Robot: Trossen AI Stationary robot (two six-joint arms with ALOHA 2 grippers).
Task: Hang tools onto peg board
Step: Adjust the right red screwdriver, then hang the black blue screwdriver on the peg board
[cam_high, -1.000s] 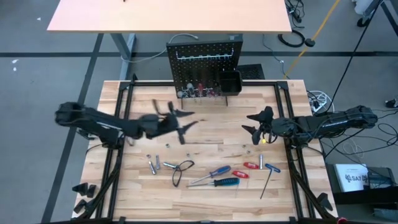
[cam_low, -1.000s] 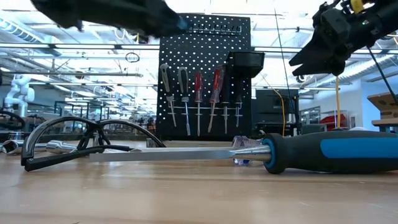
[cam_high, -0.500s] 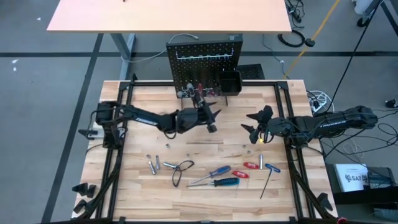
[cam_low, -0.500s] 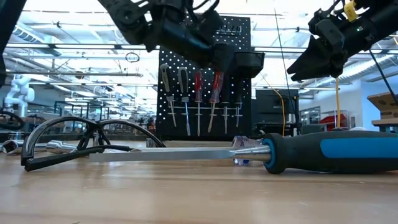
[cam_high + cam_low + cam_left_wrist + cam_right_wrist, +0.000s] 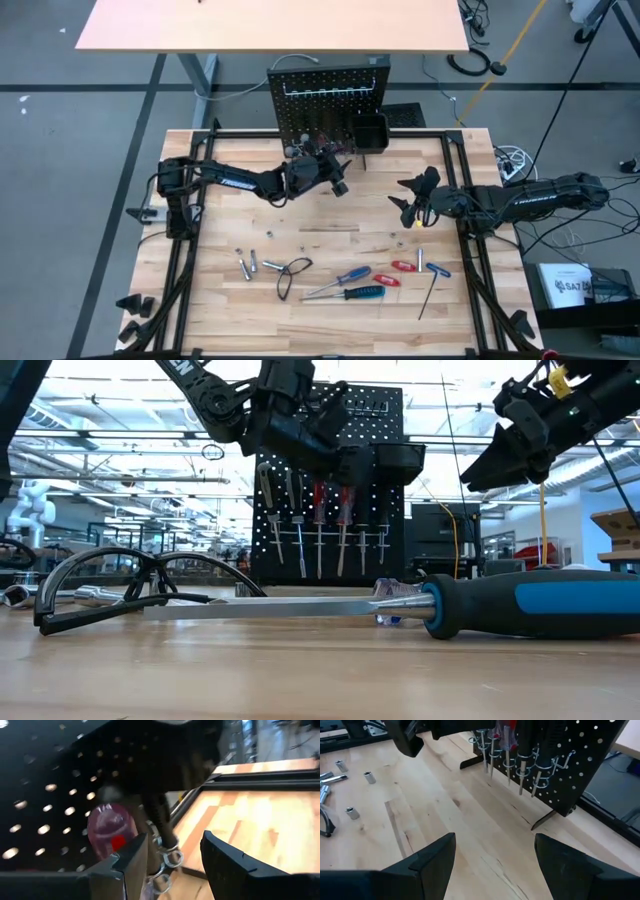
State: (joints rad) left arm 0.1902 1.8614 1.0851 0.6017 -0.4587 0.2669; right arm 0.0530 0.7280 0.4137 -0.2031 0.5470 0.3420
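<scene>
Left wrist view alone shows the left gripper (image 5: 172, 857) open, a red-marked handle (image 5: 111, 834) — probably a screwdriver — just beside; it has closed on the board (image 5: 330, 90) at 12 o'clock. Right gripper (image 5: 405, 205) open, unmoved.

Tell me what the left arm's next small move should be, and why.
Probably back the left claw away from the peg board. It stands open and empty right at the hung screwdrivers, while tools such as the blue-handled screwdriver lie on the table. The right claw waits open.
</scene>
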